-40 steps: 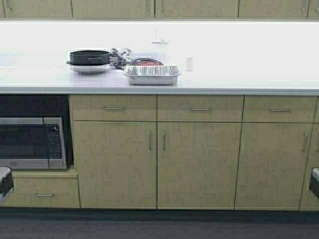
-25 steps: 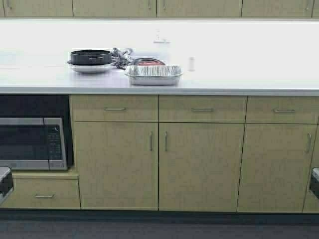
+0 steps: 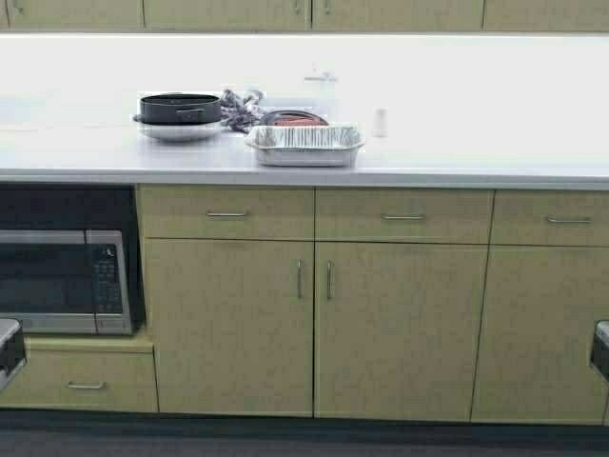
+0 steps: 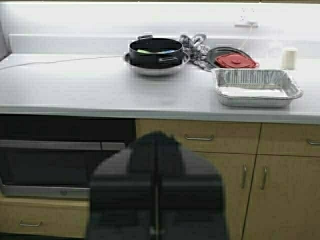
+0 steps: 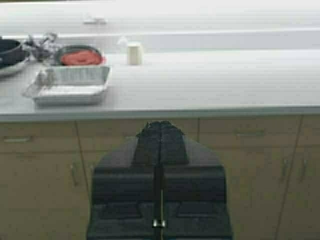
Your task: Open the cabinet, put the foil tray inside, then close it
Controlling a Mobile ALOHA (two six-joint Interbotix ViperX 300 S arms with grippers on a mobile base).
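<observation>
While both hands hang low before the base cabinets, left hand (image 4: 156, 190) and right hand (image 5: 160, 175) pressed closed and empty, the foil tray (image 3: 305, 145) waits near the desk (image 3: 457, 157) edge, under the closed cabinet (image 3: 228, 13).

On the bench (image 3: 457, 157) the foil tray (image 3: 305, 146) sits right of the pot (image 3: 180, 108), with the cabinet (image 3: 314, 13) above.
</observation>
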